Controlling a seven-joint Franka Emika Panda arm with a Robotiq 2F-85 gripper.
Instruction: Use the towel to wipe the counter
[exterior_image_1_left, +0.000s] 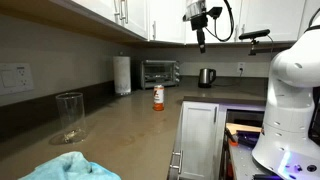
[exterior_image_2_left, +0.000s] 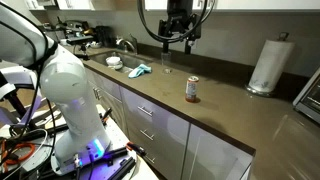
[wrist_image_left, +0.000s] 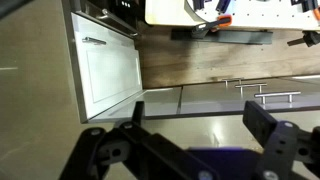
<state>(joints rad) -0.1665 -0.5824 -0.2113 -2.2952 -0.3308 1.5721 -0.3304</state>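
The light blue towel (exterior_image_1_left: 65, 168) lies crumpled on the brown counter (exterior_image_1_left: 130, 125). In an exterior view it lies beside the sink (exterior_image_2_left: 138, 70). My gripper (exterior_image_1_left: 201, 40) hangs high above the counter, well away from the towel, and also shows in an exterior view (exterior_image_2_left: 176, 45). In the wrist view the gripper (wrist_image_left: 200, 122) is open and empty. Bare counter (wrist_image_left: 190, 102) lies below it, and the towel is out of that view.
A clear glass (exterior_image_1_left: 70, 115) stands near the towel. An orange can (exterior_image_1_left: 158, 96) (exterior_image_2_left: 192, 90) stands mid-counter. A paper towel roll (exterior_image_1_left: 122, 75) (exterior_image_2_left: 266, 65), toaster oven (exterior_image_1_left: 160, 72) and kettle (exterior_image_1_left: 206, 77) stand by the wall. The sink (exterior_image_2_left: 108, 62) holds dishes. White cabinets (wrist_image_left: 105, 75) front the counter.
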